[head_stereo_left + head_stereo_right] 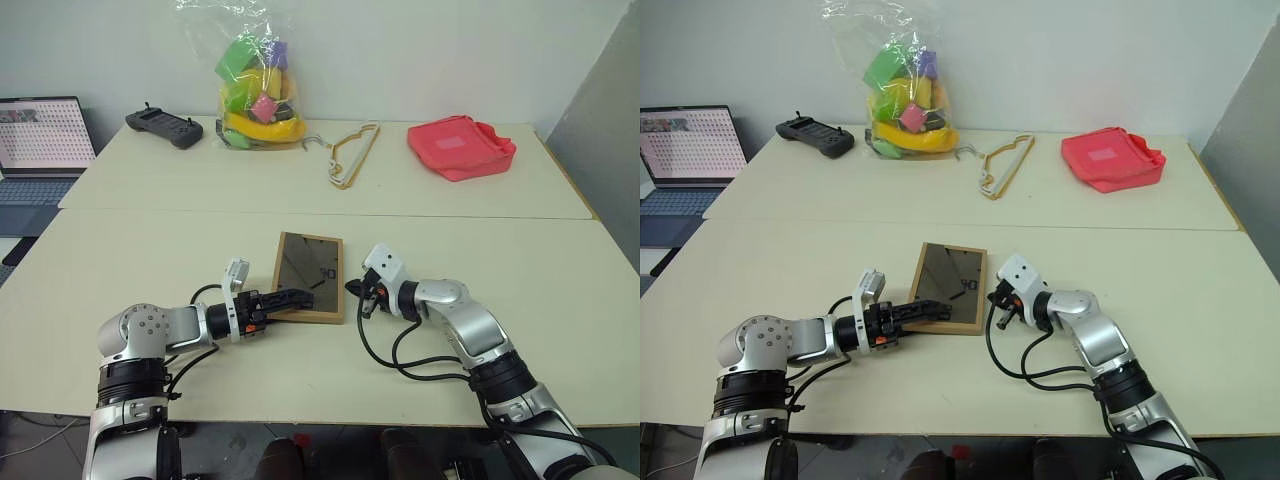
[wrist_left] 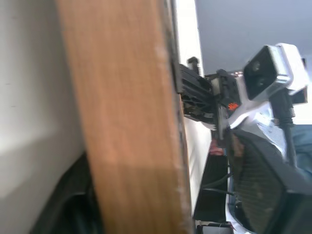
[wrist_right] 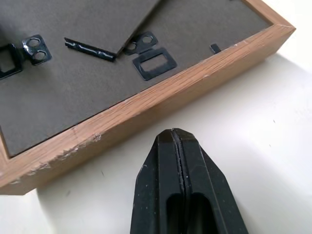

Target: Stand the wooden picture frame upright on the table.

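Beige table [image 1: 150, 260], frame [image 1: 310, 275] flat btwn both arms' fingers [image 1: 290, 298]

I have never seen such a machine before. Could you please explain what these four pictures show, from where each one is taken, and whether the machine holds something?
It is a humanoid robot with two arms. Two pictures come from cameras in its head, looking down at a table; the other two come from cameras on its wrists. A wooden picture frame lies flat, back side up. The left gripper has its black fingers at the frame's near left corner, one over the wood; I cannot tell if it grips. The right gripper is shut and empty, just beside the frame's right edge. Farther away lie a wire hanger, a red bag, a bag of toys, a controller and a laptop.
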